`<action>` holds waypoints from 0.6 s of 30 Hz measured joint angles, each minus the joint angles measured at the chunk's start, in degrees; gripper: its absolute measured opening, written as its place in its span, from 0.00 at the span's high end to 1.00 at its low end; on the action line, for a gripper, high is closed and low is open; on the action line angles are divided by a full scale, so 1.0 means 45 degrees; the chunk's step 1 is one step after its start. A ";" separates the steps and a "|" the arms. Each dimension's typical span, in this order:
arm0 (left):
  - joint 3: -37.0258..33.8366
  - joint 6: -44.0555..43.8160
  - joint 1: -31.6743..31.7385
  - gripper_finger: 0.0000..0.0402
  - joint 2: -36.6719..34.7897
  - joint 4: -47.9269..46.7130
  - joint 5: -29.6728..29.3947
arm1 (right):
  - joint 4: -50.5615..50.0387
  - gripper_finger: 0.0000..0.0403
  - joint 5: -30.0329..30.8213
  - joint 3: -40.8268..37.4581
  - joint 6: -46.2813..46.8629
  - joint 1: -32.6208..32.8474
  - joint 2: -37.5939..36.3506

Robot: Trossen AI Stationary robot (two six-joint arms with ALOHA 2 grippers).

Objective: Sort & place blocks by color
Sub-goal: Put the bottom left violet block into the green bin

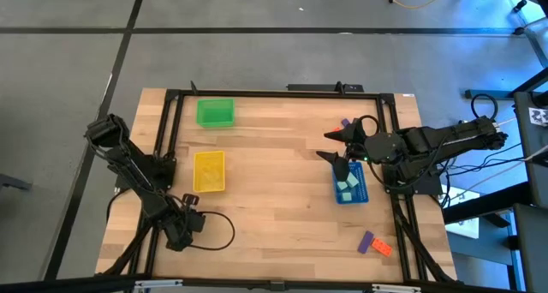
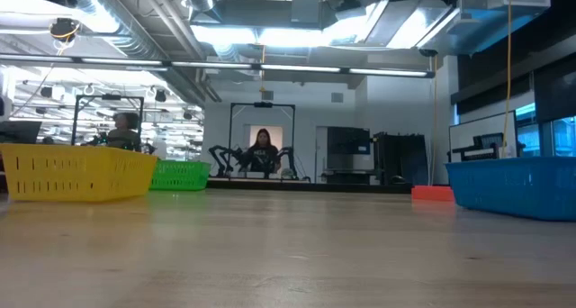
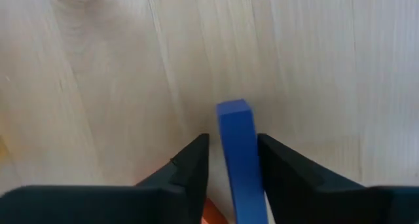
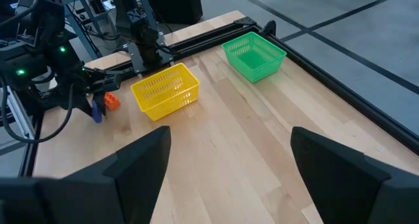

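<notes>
The left gripper is sitting low at the near left corner of the table, its fingers closing on a blue block that is standing between them; an orange block is lying just beside it. The right gripper is hovering with fingers wide apart over the blue tray, where teal blocks are lying. A purple block and another orange one are lying together near the right front edge.
</notes>
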 joint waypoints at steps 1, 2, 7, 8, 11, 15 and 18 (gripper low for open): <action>0.0000 0.0000 0.0000 0.73 0.0000 0.0000 0.0000 | -0.0002 0.21 0.0002 0.0000 0.0000 -0.0002 0.0000; 0.0000 -0.0008 0.0004 0.76 -0.0004 0.0008 0.0016 | -0.0002 0.21 0.0002 0.0000 0.0000 0.0003 0.0000; 0.0427 -0.0019 0.0431 0.89 -0.0129 0.0100 0.0330 | -0.0002 0.21 0.0002 0.0000 0.0005 0.0001 0.0000; 0.0590 0.0050 0.0541 0.89 -0.0279 0.0122 0.0320 | -0.0002 0.21 -0.0001 0.0000 0.0004 0.0001 0.0000; 0.1164 0.0528 0.1108 0.89 -0.0961 0.0261 0.0156 | -0.0002 0.21 -0.0003 0.0000 0.0000 -0.0002 0.0000; 0.2014 0.1660 0.2420 0.89 -0.2445 0.0324 -0.1300 | 0.0009 0.21 -0.0215 0.0002 -0.0232 0.0001 0.0002; 0.2565 0.2924 0.3915 0.89 -0.3768 0.0961 -0.2607 | 0.0023 0.21 -0.0331 0.0005 -0.0238 -0.0002 0.0005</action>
